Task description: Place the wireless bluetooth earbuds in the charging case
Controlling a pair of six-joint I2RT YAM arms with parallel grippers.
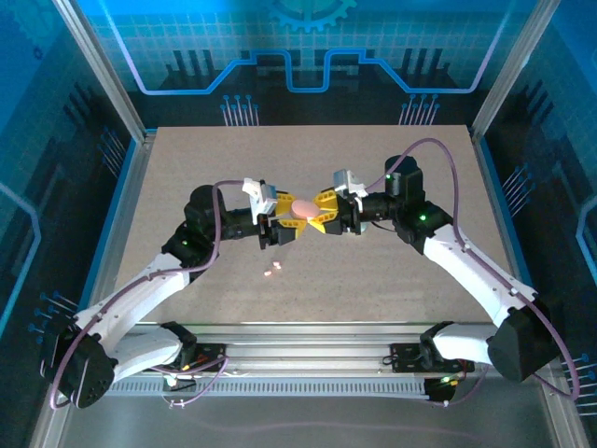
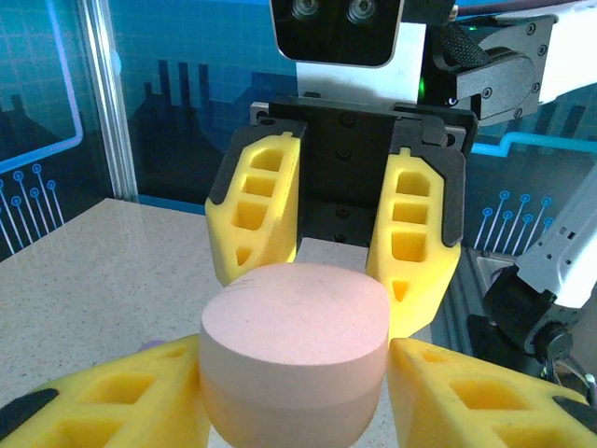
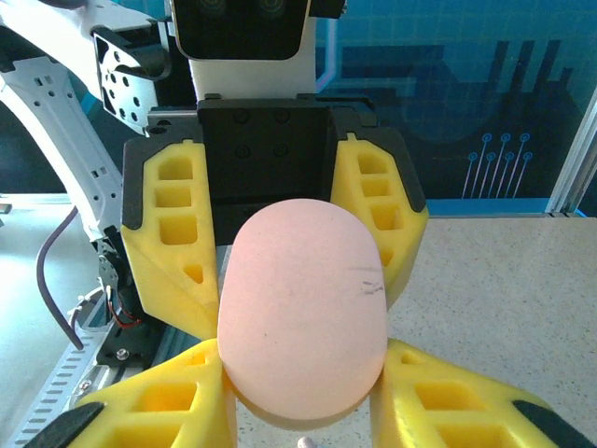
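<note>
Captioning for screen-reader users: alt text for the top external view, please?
From opposite sides, the left gripper reaches around and the right gripper clamps a pink oval charging case above the speckled table. Tiny pink earbuds lie on it, just nearer the arm bases.

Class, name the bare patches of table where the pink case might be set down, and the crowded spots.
Free: the far strip of table beyond the pink case; the near stretch between the earbuds and the right arm. Crowded: the centre, where left gripper and right gripper flank that case.
</note>
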